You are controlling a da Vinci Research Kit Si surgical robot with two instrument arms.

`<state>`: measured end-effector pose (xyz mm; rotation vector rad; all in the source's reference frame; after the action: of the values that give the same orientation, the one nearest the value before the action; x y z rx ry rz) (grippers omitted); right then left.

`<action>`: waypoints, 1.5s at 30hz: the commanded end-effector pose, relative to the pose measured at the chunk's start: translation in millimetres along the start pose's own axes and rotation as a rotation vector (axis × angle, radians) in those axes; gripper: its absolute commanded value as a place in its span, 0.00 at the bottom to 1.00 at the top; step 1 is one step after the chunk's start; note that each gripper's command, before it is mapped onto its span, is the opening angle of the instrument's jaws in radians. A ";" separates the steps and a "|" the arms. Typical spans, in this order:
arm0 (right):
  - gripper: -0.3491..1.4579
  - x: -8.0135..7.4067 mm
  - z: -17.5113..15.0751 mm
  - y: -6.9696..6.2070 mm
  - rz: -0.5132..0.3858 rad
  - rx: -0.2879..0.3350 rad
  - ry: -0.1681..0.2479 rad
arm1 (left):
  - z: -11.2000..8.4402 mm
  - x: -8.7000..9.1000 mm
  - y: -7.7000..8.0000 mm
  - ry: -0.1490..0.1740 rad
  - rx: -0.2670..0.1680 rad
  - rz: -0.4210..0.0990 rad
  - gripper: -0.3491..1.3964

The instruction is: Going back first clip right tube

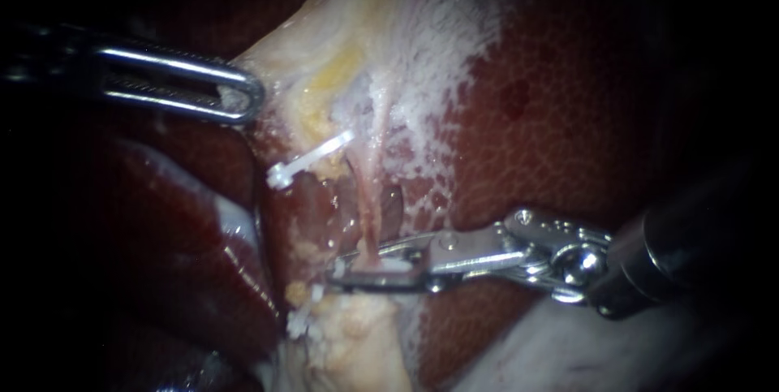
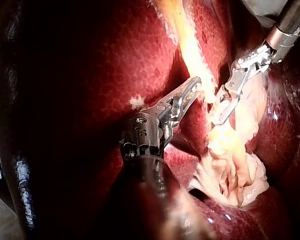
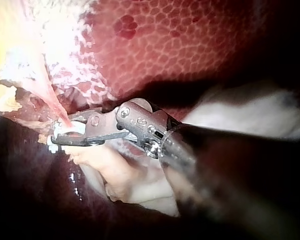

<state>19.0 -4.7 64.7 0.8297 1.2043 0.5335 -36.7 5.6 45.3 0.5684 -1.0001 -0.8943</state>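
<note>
- The clip (image 1: 392, 264) sits between the jaws of the right instrument (image 1: 345, 270). They close on it from both sides, near their tips, where it crosses the right tube (image 1: 369, 213).
- The tube is a thin pink strand that enters the jaws roughly square to the shaft, so the clip's long axis runs along the jaws.
- As I judge it, going back means loosening the jaws and then sliding straight rearward along the shaft, away from the tube. Sideways drift would drag the strand.
- The right instrument is the one at the tube. The left instrument (image 1: 243, 100) is well apart, beyond the tube, with its jaws clamped on pale tissue (image 1: 284, 59).
- A second clip (image 1: 308, 161) lies tilted between the two instruments, ahead of the right jaw tips and apart from the first.
- The liver (image 1: 568, 116) lies beside the right shaft.
- It is hard to make out whether the clip has latched fully round the tube and what the second clip grips. The tube's run past the jaws is lost among fatty lumps, and the right shaft fades into dark.
</note>
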 end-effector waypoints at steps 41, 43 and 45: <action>0.52 0.3 -5.7 -1.4 -0.171 0.025 -0.019 | 0.5 0.8 0.1 -0.002 -0.004 0.004 0.00; 0.52 0.5 -6.7 -1.5 -0.175 0.017 -0.015 | 0.5 0.9 0.1 -0.002 -0.005 0.005 0.00; 0.52 0.8 -7.7 -1.7 -0.189 0.006 -0.012 | 0.5 0.9 0.2 -0.002 -0.004 0.005 0.00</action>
<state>11.4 -2.9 61.7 0.7101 1.2594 0.3763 -36.8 4.9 46.1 0.5612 -1.0007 -0.8922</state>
